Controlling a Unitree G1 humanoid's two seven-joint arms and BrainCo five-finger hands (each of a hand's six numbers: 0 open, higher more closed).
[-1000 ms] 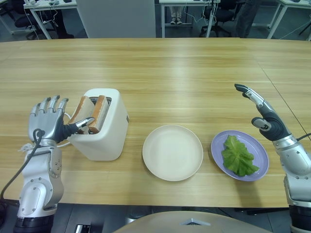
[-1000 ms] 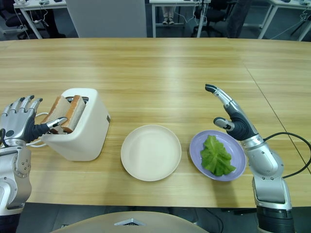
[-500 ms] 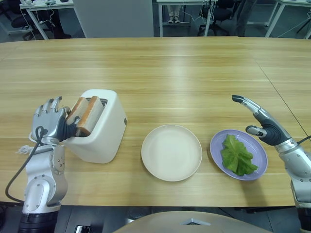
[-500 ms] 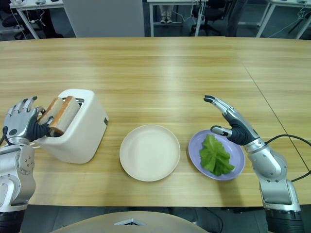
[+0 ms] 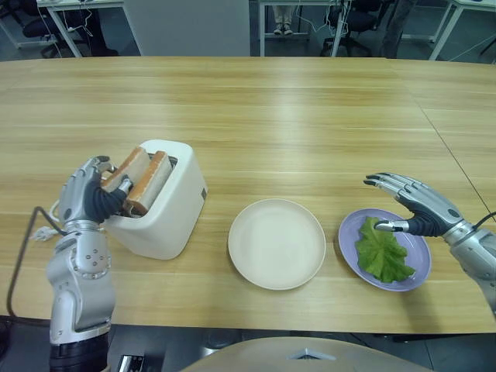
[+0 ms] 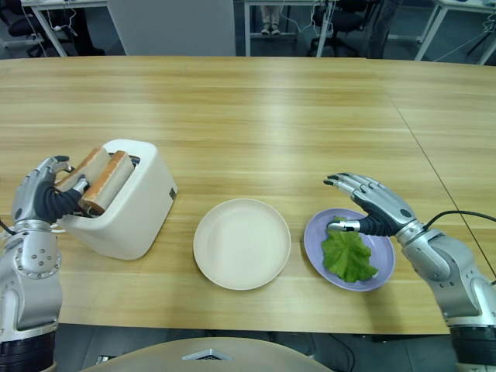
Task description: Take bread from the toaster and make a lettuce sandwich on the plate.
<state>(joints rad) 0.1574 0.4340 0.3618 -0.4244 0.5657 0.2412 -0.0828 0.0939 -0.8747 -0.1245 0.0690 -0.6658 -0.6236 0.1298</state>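
Observation:
A white toaster (image 5: 169, 213) stands tilted at the left of the table with two bread slices sticking out of its slots. My left hand (image 5: 87, 194) is at the toaster's left side, fingers curled over the outer slice (image 5: 129, 166) and thumb between it and the inner slice (image 5: 153, 180). An empty cream plate (image 5: 277, 242) lies in the middle. To its right, a purple plate (image 5: 419, 267) holds a green lettuce leaf (image 5: 381, 252). My right hand (image 5: 422, 211) hovers palm down over that plate's far edge, fingers spread and open, thumb tip at the lettuce.
A grey cable (image 5: 37, 226) trails off the table's left front edge beside the toaster. A seam (image 5: 453, 167) crosses the wooden tabletop at the right. Desks and chairs (image 5: 341, 19) stand beyond the far edge. Bare wood stretches behind the plates.
My right hand has dropped from a raised, edge-up pose and turned palm down over the lettuce plate. My left hand's fingers have curled from spread onto the outer bread slice.

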